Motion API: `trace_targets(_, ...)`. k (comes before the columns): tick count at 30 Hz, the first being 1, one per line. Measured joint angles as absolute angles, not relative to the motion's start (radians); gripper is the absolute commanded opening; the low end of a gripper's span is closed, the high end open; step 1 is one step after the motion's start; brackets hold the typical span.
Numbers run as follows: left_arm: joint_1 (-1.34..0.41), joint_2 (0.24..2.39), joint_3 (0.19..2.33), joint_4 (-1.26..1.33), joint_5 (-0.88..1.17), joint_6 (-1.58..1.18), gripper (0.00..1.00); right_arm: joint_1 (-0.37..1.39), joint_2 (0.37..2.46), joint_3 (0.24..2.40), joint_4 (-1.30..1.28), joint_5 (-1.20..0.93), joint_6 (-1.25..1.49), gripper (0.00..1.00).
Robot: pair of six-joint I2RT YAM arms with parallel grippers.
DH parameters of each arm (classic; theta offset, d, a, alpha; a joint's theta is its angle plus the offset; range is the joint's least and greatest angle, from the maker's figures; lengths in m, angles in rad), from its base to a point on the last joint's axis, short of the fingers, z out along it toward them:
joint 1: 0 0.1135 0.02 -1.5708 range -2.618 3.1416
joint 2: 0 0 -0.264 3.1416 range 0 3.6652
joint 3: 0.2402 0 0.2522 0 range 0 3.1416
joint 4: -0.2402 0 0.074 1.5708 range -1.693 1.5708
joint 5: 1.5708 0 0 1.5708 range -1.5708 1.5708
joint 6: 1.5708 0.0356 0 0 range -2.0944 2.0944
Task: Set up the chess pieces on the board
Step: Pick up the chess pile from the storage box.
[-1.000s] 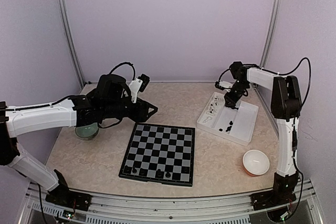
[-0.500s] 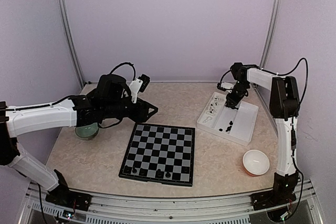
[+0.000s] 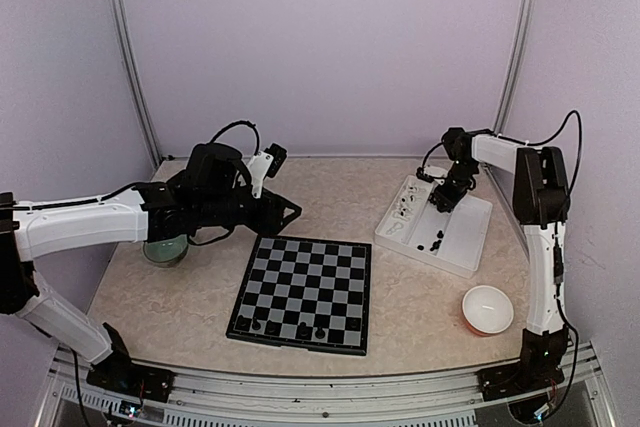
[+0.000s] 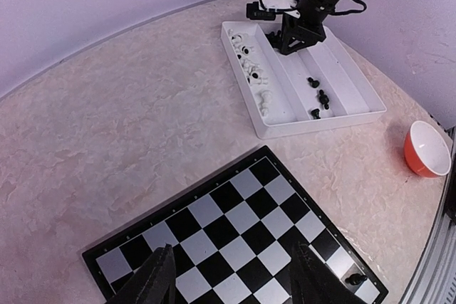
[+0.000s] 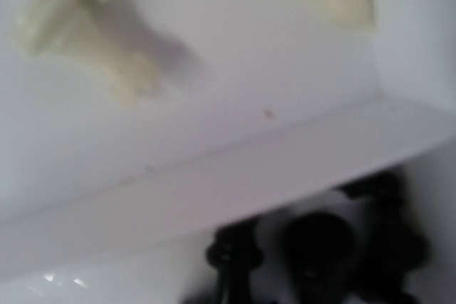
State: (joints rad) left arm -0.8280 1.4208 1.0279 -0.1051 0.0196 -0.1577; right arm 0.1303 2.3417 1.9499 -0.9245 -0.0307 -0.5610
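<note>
Rightward in the white rectangular compartment tray (image 3: 470, 229) slid the right gripper (image 3: 443, 203) (clenched or not, unclear; left gripper (image 4: 231, 250) gapes empty), which should pinch one black plastic chess piece (image 4: 314, 82) squarely.

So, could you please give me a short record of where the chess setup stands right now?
board: flat, mid-table
placed: four black pieces on its near row
tray: right of the board; white pieces in one compartment, loose black pieces in the next
left gripper: open, empty, above the board's far edge
right gripper: low in the tray's far end; open or shut unclear
bowls: orange bowl near right; green bowl left, partly behind the left arm
</note>
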Motion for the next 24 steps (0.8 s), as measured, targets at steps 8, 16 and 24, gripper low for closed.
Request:
trace_targets(8,-0.828,1.421,1.026,-0.104,0.02,-0.163,0.55,0.128,2.341,1.948,-0.946,-0.09,-0.558,0.09)
trace_targets(16,-0.836,1.437,1.039,-0.066,0.023,-0.206,0.55,0.128,2.255,1.821,-0.937,-0.147,-0.555,0.06)
trace_targets(24,-0.852,1.586,1.166,0.019,0.053,-0.334,0.54,0.128,2.037,1.644,-0.895,-0.271,-0.542,0.04)
